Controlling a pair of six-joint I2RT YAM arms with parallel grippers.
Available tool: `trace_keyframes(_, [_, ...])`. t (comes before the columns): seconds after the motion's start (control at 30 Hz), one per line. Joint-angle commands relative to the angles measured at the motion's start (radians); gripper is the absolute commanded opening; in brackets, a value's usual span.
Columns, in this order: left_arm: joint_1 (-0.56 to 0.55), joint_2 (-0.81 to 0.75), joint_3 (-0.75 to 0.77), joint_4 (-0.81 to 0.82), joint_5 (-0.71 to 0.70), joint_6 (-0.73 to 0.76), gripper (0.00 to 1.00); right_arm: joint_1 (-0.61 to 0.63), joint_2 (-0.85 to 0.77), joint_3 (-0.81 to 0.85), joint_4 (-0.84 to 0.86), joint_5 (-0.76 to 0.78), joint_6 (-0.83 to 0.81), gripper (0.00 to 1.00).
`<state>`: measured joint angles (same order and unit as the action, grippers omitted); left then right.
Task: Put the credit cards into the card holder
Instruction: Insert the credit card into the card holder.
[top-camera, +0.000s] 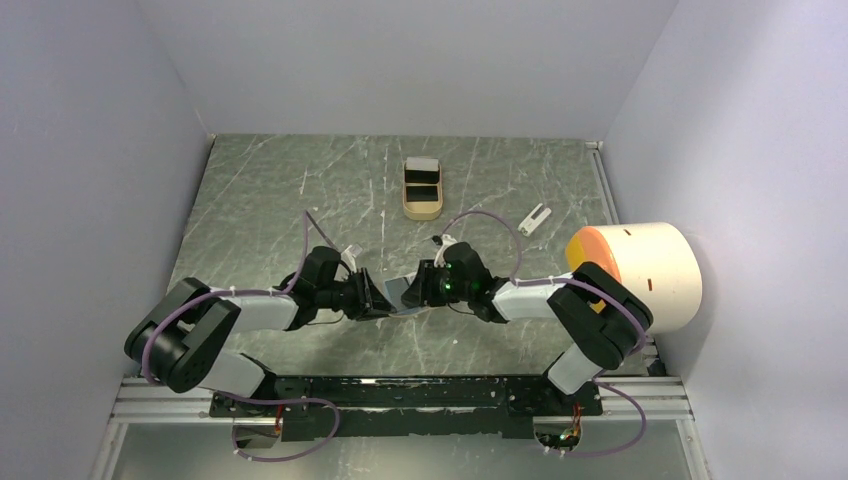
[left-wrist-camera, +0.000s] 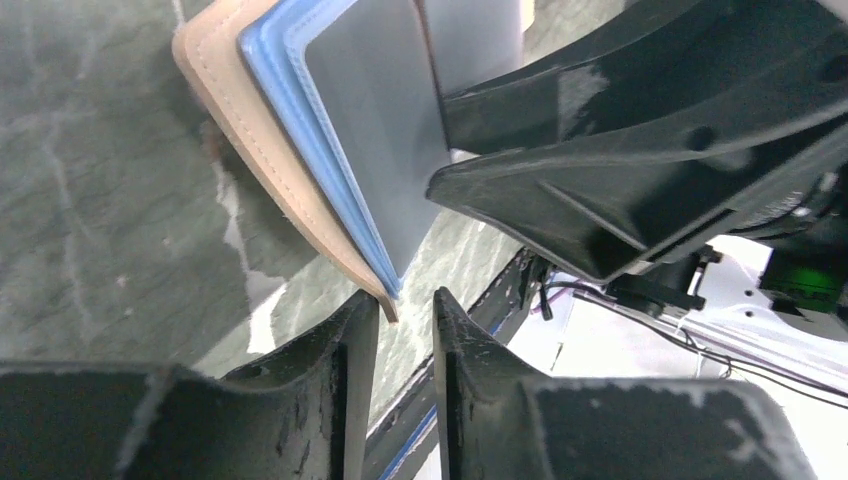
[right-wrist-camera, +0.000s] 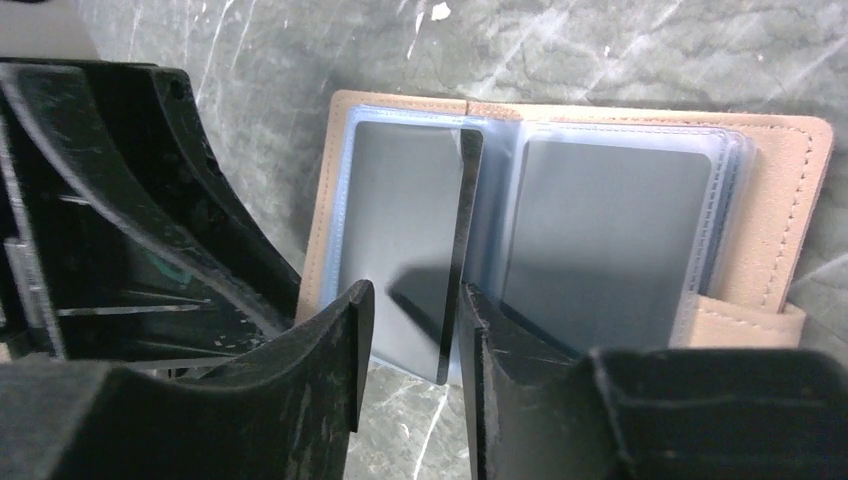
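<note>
The card holder lies open on the table between my two grippers, tan outside with bluish clear sleeves. A grey credit card with a black stripe lies in its left side, between my right gripper's parted jaws, touching only the right finger. My left gripper is slightly open, and the holder's tan corner touches its left fingertip. In the top view the left gripper and right gripper face each other. More cards, a white one and a black one, lie in the tray.
The oblong tan tray sits at the back centre. A small white clip-like object lies to its right. A large white and orange cylinder stands at the right edge, close to the right arm.
</note>
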<state>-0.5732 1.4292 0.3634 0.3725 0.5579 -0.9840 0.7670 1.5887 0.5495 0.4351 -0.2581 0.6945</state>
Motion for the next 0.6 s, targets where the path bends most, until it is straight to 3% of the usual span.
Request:
trace_keyframes(0.0, [-0.005, 0.016, -0.007, 0.167, 0.046, -0.029, 0.34, 0.0, -0.006, -0.041, 0.091, -0.039, 0.042, 0.38])
trace_keyframes(0.27, [-0.004, 0.037, 0.012, 0.173, 0.031, -0.021, 0.36, -0.002, -0.004, -0.089, 0.151, -0.056, 0.075, 0.33])
trace_keyframes(0.47, [-0.004, 0.027, 0.038, 0.105, 0.027, 0.011, 0.1, -0.002, -0.036, -0.073, 0.089, -0.048, 0.047, 0.38])
trace_keyframes(0.57, [-0.004, 0.005, 0.06, 0.024, 0.029, 0.048, 0.09, -0.007, -0.112, -0.064, -0.009, -0.023, 0.011, 0.46])
